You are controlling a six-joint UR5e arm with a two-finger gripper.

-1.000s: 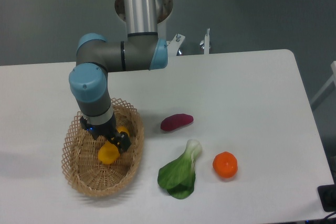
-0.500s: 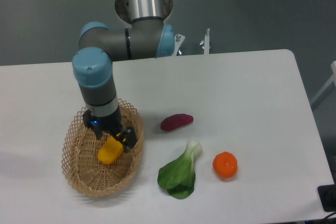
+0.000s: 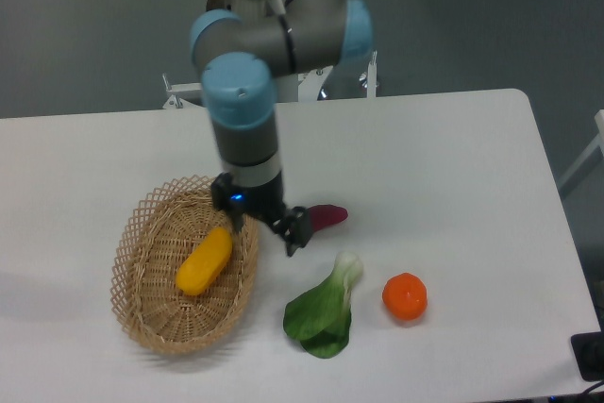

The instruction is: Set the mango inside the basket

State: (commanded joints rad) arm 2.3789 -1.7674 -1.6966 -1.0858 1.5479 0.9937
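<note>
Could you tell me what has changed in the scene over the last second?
The gripper let go of the mango, rose and swung right, out over the basket rim. The mango now lies free in the basket. The purple fruit, greens and orange stayed put.

On my feed the mango (image 3: 204, 260) was a glossy yellow-orange, lying against the light tan weave of the basket (image 3: 142, 309), whose rim showed an open lattice pattern, and all of it stood out on the plain white table (image 3: 453, 158). The arm (image 3: 247, 129) I was driving was silver-grey with pale blue joint caps, and its gripper (image 3: 269, 225) was black with a small blue light glowing on it. The other pieces I saw were a purple-red oblong fruit (image 3: 327, 216), a bok choy (image 3: 326, 313) with dark green leaves and a whitish stem, and a round bright orange fruit (image 3: 405, 296).
</note>
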